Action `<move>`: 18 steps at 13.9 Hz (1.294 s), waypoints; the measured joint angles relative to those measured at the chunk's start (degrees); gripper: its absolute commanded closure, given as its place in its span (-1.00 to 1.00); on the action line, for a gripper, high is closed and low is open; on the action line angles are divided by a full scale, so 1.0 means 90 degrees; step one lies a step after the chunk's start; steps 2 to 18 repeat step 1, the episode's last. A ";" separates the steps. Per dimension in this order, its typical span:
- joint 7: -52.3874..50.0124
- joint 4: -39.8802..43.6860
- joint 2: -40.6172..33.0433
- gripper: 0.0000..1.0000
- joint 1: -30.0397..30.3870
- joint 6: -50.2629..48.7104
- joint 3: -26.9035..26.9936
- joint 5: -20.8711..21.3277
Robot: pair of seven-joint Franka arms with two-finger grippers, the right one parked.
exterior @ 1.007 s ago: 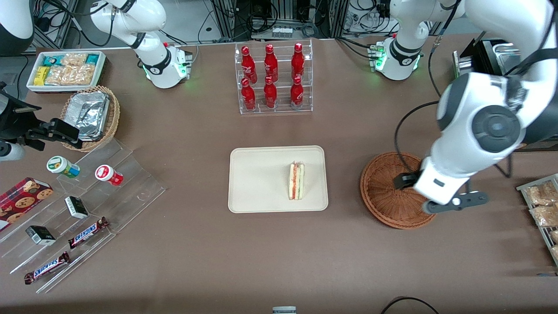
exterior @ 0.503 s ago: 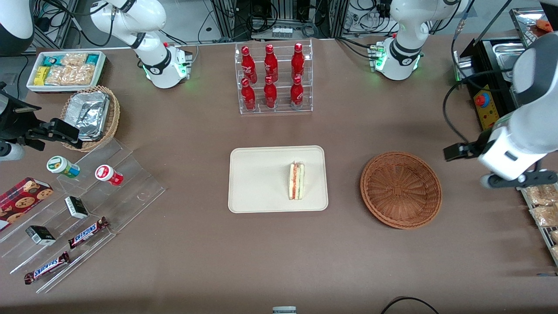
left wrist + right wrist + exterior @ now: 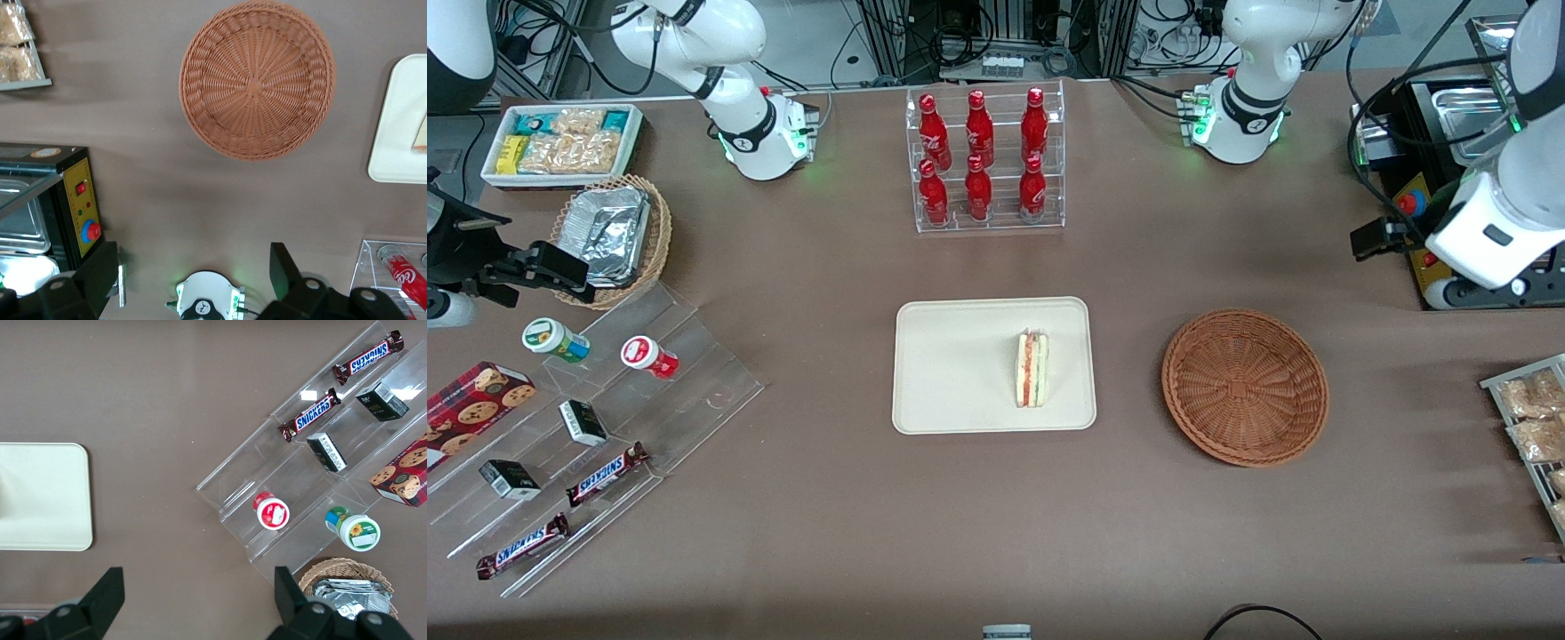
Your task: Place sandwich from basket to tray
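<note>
The sandwich (image 3: 1032,369) lies on the tray (image 3: 951,373), toward the side nearest the basket (image 3: 1245,387), which holds nothing. The end effector (image 3: 193,280) hangs released high above the surface (image 3: 1138,267), near the working arm's end.

Cream-beige tray (image 3: 960,356); reddish-brown woven basket (image 3: 1245,387); white sandwich (image 3: 1032,369), red-pink and green stripe; black tool (image 3: 193,280)
</note>
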 measured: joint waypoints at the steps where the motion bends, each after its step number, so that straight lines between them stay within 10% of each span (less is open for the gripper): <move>1: 0.0006 -0.0115 -0.0089 -1.00 -0.0038 0.0000 0.0111 -0.0065; 18: 0.0006 -0.0115 -0.0089 -1.00 -0.0038 0.0000 0.0111 -0.0065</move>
